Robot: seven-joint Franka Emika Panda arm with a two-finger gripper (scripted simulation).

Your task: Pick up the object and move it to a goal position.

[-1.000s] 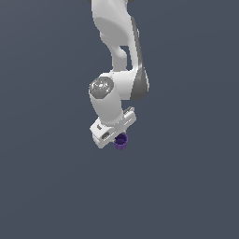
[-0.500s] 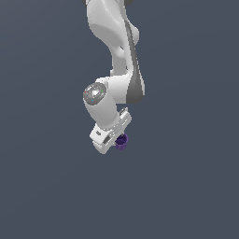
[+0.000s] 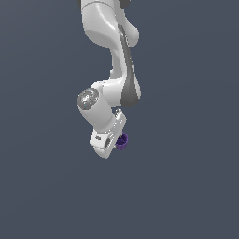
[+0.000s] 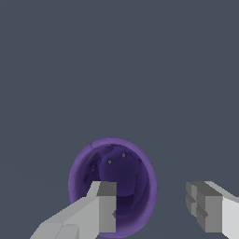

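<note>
Exterior and wrist views of the grasp stage. I am holding the white gripper (image 4: 151,207) over the dark purple cup (image 4: 113,186), which in the wrist view is showing its open mouth and hollow interior straight to the camera. The jaws are standing wide. One finger (image 4: 103,207) is overlapping the cup's mouth, apparently reaching inside the rim, while the other is standing well apart from the cup, with bare grey ground between them. Nothing is being gripped.

In the exterior view the cup (image 3: 122,141) is showing just beside the gripper (image 3: 109,139), toward that view's right; the arm is hiding only a small part of it. The grey surface (image 3: 186,186) is showing no edge, corner or shadow, so I cannot tell whether the cup is resting on it, and I am seeing no goal marker in either view.

Risks, as I am judging them:
- The grasp is off-centre, so closing may push the cup sideways or tip it before both fingers bear.
- A pinch on one thin, tapered wall may slip during the lift.
- Descending further may press the finger into the cup's floor.
</note>
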